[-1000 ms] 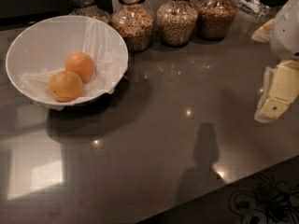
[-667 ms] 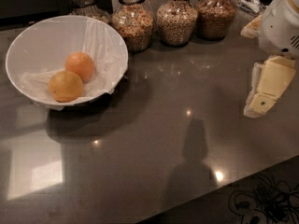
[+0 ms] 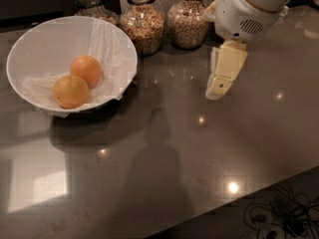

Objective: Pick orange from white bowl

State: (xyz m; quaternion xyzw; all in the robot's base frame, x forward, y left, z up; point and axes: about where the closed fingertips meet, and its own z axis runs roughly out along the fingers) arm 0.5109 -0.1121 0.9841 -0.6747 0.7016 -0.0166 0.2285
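- My gripper (image 3: 217,92) hangs over the dark counter (image 3: 199,153), right of centre, pointing down and tilted a little to the left.
- It holds nothing. It is open, though from this angle I see mostly one pale cream face.
- Above it sits my white wrist housing (image 3: 249,9), with a small vent grille facing the camera.
- The gripper is well apart from the bowl (image 3: 20,49), which stands at the far left of the counter.
- The bowl is wide and white, lined with a crinkled thin white sheet (image 3: 112,54) that laps over its right rim.
- The orange (image 3: 85,69) lies inside the bowl, slightly right of its middle, resting on the sheet (it is the deeper, redder one).
- A paler yellow-orange fruit (image 3: 71,91) lies in front of it and slightly to the left, and the two look to be touching.
- Three glass jars of grains stand in a row at the back: one (image 3: 93,1) behind the bowl, one (image 3: 143,21) just beside the bowl's right rim, and one (image 3: 188,19) nearest my wrist.
- A dark shadow (image 3: 159,133) falls on the counter between bowl and gripper.
- Tangled cables (image 3: 279,215) lie below the counter's edge at the lower right.
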